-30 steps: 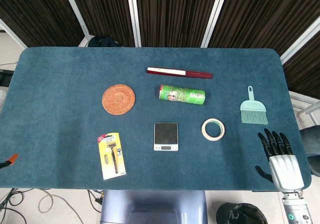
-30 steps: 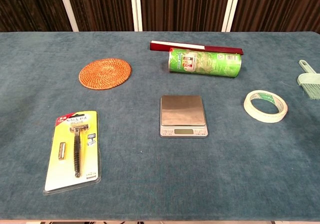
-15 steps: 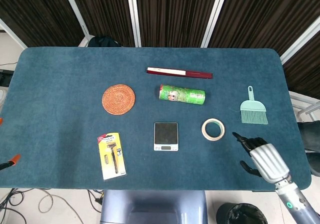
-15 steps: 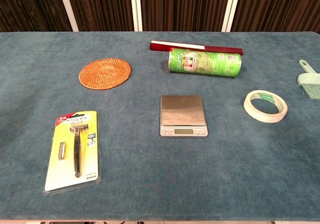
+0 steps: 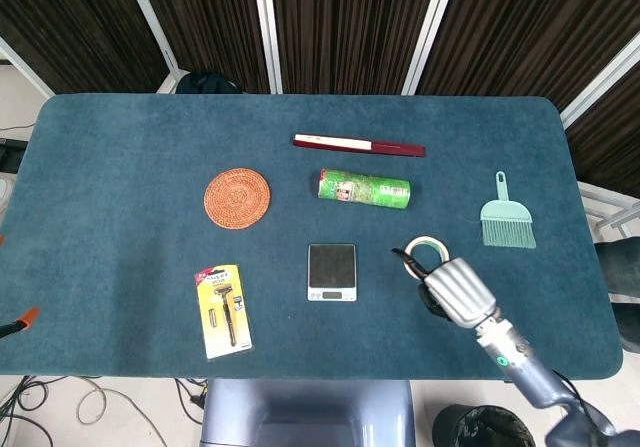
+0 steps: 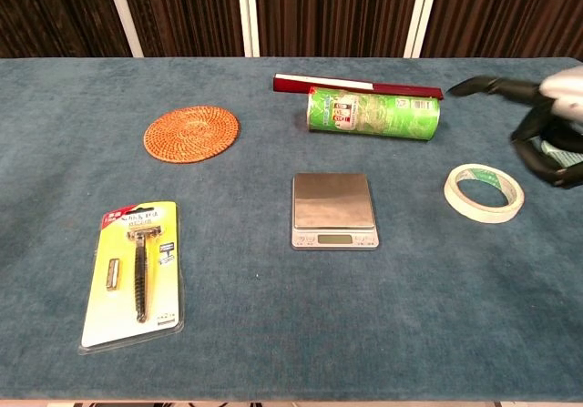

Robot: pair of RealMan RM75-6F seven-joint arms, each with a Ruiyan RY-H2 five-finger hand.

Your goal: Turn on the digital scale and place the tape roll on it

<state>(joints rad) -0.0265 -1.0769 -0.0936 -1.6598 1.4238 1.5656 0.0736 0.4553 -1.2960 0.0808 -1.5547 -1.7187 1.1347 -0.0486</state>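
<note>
Our right hand (image 5: 452, 289) has swung in from the desk's near right edge and now hovers over the tape roll (image 6: 484, 192), which lies flat just below its fingertips. The digital scale (image 6: 333, 210) waits to its left, apparently untouched. The hand holds nothing, one finger extended and the rest loosely curled.

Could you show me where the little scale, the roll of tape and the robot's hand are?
digital scale (image 6: 333, 200), chest view: middle of its steel weighing plate.
tape roll (image 6: 484, 193), chest view: near side of the pale ring.
right hand (image 5: 445, 282), head view: silver back of the hand.
</note>
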